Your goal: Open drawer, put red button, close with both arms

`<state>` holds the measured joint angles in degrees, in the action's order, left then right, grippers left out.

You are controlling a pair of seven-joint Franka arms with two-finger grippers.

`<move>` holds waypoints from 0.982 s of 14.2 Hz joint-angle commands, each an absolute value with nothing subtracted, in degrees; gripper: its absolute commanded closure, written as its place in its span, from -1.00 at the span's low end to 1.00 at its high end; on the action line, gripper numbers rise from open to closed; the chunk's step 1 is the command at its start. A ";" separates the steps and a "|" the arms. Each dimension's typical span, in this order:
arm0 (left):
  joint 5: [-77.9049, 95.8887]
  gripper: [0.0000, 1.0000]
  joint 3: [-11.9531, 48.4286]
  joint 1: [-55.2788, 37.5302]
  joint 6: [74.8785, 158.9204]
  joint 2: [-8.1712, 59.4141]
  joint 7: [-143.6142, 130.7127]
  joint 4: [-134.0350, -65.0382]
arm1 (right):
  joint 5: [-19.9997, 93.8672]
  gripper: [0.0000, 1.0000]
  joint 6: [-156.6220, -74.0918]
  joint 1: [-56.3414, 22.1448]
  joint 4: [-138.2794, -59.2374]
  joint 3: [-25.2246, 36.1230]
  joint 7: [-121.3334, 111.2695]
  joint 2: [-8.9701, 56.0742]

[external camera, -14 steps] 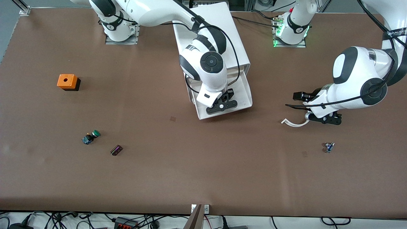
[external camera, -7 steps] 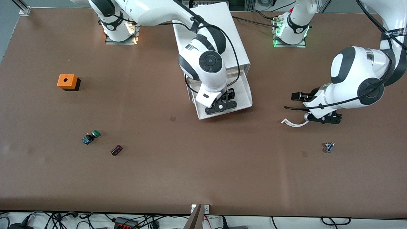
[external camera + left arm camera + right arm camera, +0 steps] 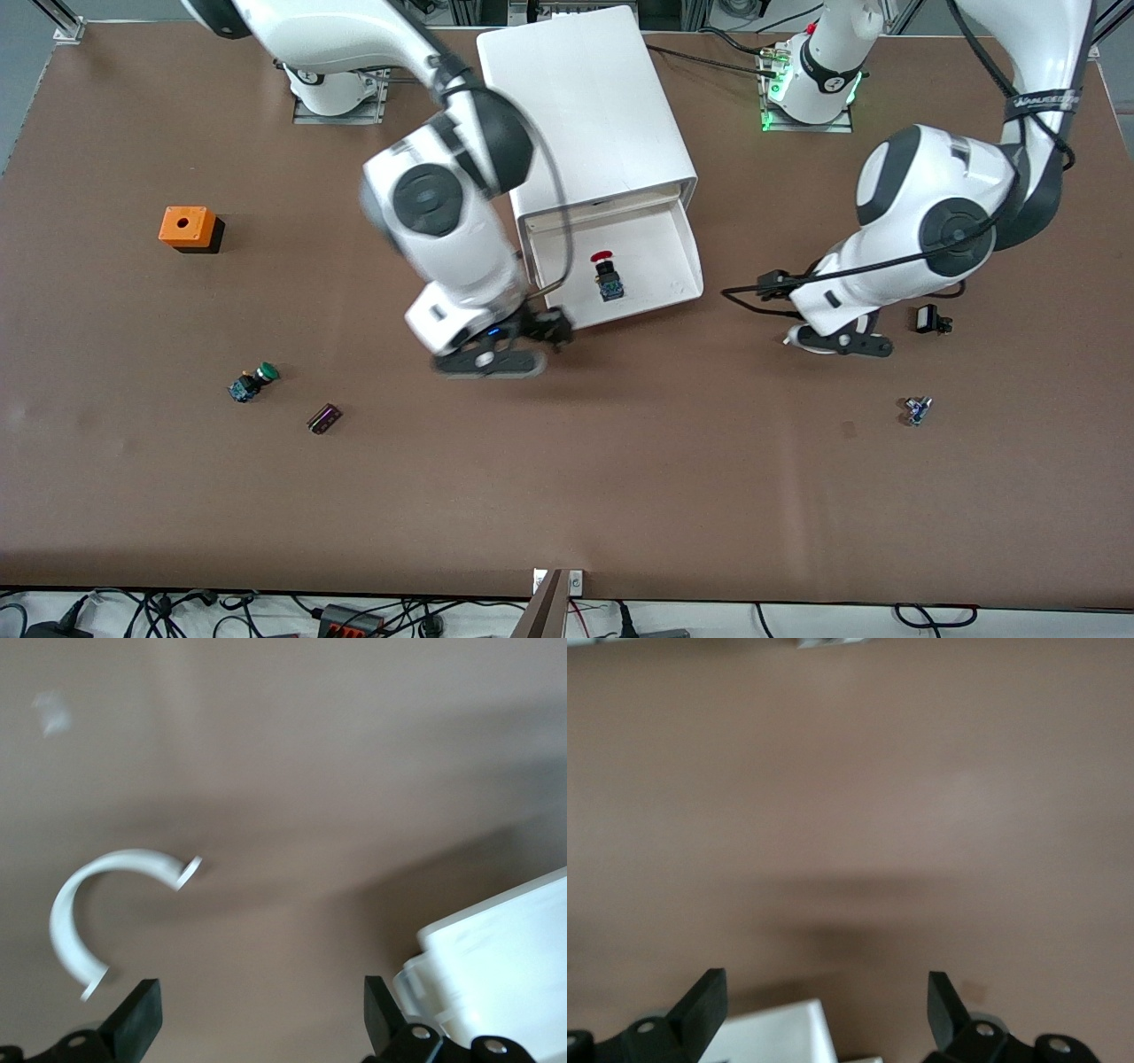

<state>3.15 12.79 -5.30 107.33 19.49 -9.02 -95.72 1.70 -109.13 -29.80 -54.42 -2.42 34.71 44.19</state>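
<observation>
The red button [image 3: 605, 273] lies on the floor of the open white drawer [image 3: 666, 250], free of both grippers. My right gripper [image 3: 490, 358] is open and empty over the table, just off the drawer's front corner toward the right arm's end. In the right wrist view its gripper [image 3: 824, 1014] has a white drawer corner [image 3: 775, 1035] below it. My left gripper [image 3: 839, 342] is open and empty over the table, toward the left arm's end from the drawer. The left wrist view shows its gripper [image 3: 262, 1028] and the drawer's corner [image 3: 505, 966].
The white cabinet [image 3: 585, 97] stands at the back middle. A white curved piece [image 3: 93, 904] lies under the left gripper. An orange box [image 3: 188, 228], a green button [image 3: 252, 381], a small dark part [image 3: 324, 418], a black part [image 3: 928, 319] and a blue part [image 3: 917, 409] lie on the table.
My right gripper left the drawer and swung toward the right arm's end and the front camera; the red button now lies in the drawer. My left gripper moved toward the drawer.
</observation>
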 commanded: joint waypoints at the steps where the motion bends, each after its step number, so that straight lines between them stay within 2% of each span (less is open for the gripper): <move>1: 2.64 -1.00 12.66 -8.79 106.43 28.55 -14.47 -84.31 | 1.50 -1.00 -104.87 -24.27 -55.28 -3.25 26.76 42.63; 7: 3.87 -1.00 12.66 -15.89 116.09 34.53 -36.72 -82.27 | 1.23 -1.00 -91.25 -13.38 -55.46 -2.64 13.63 38.59; 10: 3.95 -1.00 12.57 -17.84 121.36 36.39 -38.23 -82.61 | 1.85 -1.00 -88.34 -8.98 -55.81 -2.72 10.57 35.87; 14: 3.87 -1.00 12.66 -20.82 118.66 35.77 -47.54 -86.21 | 1.23 -1.00 -85.09 -5.99 -55.90 -1.41 8.26 33.32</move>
<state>3.41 13.04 -19.10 120.21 36.33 -44.44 -84.94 1.54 -86.64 -7.45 -54.43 -1.62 9.54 35.28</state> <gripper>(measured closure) 0.000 0.000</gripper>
